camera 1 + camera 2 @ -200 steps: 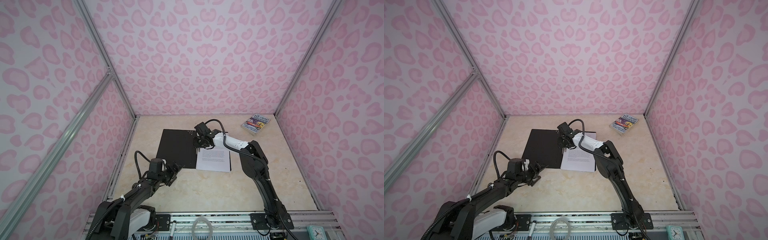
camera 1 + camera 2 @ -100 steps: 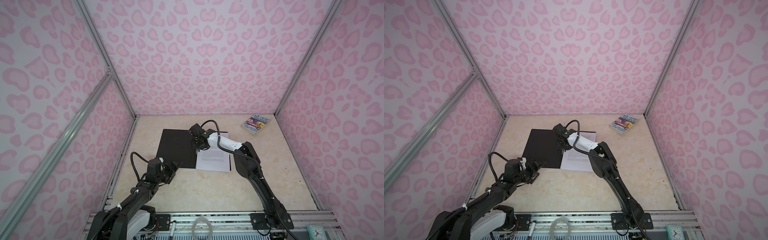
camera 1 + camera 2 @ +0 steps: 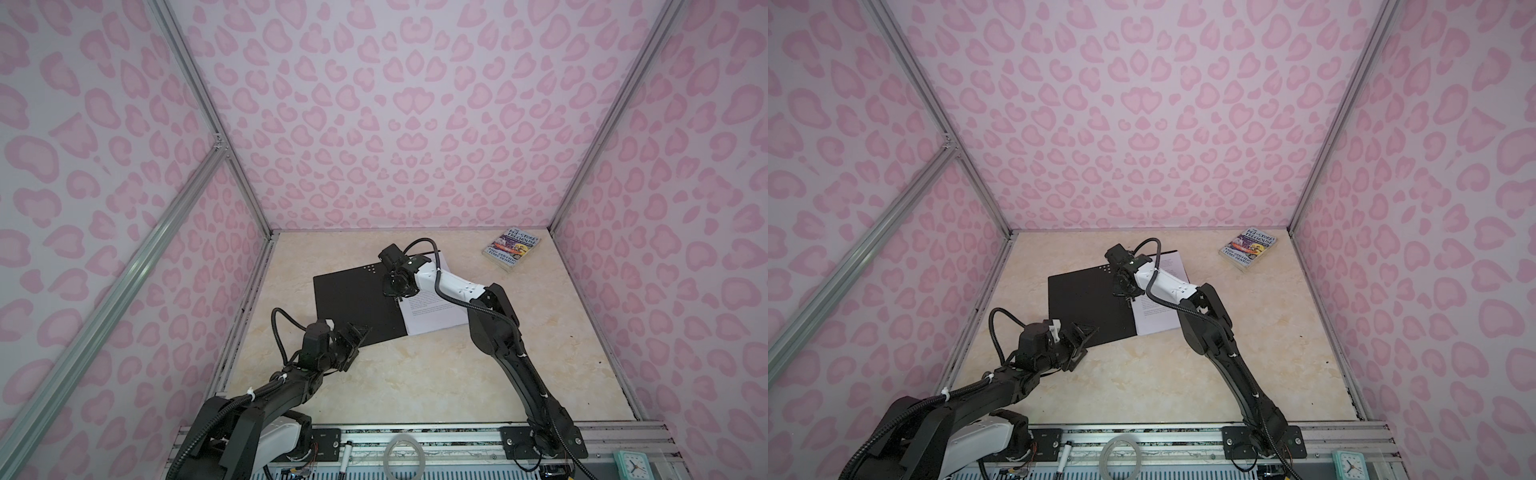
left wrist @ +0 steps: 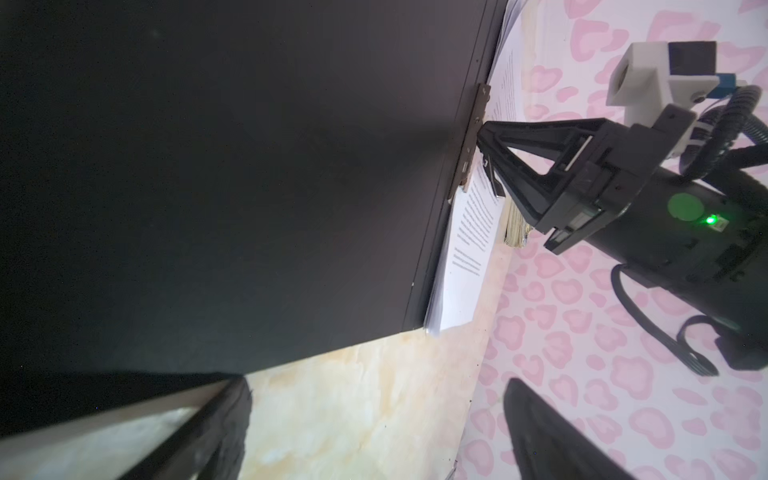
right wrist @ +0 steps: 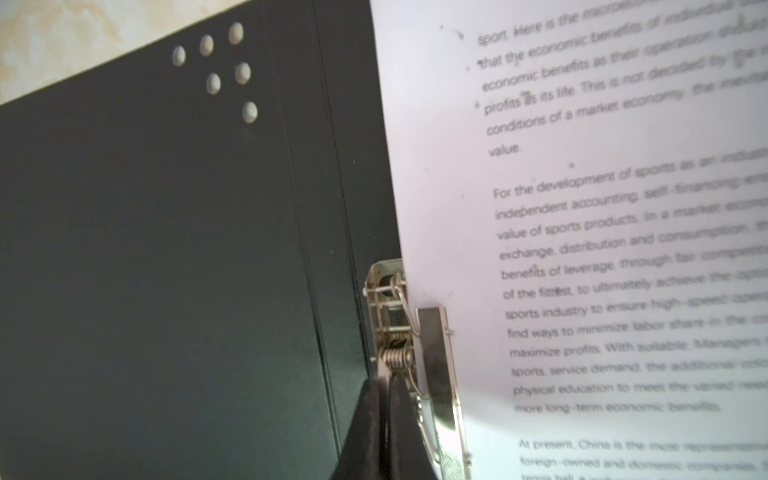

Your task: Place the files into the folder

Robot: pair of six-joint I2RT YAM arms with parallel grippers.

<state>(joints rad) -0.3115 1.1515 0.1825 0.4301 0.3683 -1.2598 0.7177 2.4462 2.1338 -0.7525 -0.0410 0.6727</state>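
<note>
**R jaws on clip, folder open, sheets in R half**

Folder [image 3: 353,303] lies open and flat on the worktop [image 3: 415,374], black inside up. Files [image 3: 432,316] sit as one stack on its R half, inner edge against the spine. The metal clip [image 5: 432,357] has its flat bar lying over that edge in the R wrist view.

R jaws are together, tips right at the clip's spring end. Can't tell if a thin lever is pinched between them. L jaws are wide apart and hold nothing. They hover just off the folder's near edge, by the L cover.

Key relation: the spine and clip run near-to-far, a bit tilted. Sheets lie to the R of that line, the bare cover to the L. R arm is nearer the clip, L arm nearer the free cover.

My read: the sheets are placed and the clip step is in hand. Next I'd prob. fold the L cover over the spine onto the sheets, which is L arm work.

Risk: the stack could skew if the clip isn't locked.

Paperback [image 3: 512,249] sits far R, well apart.
</note>
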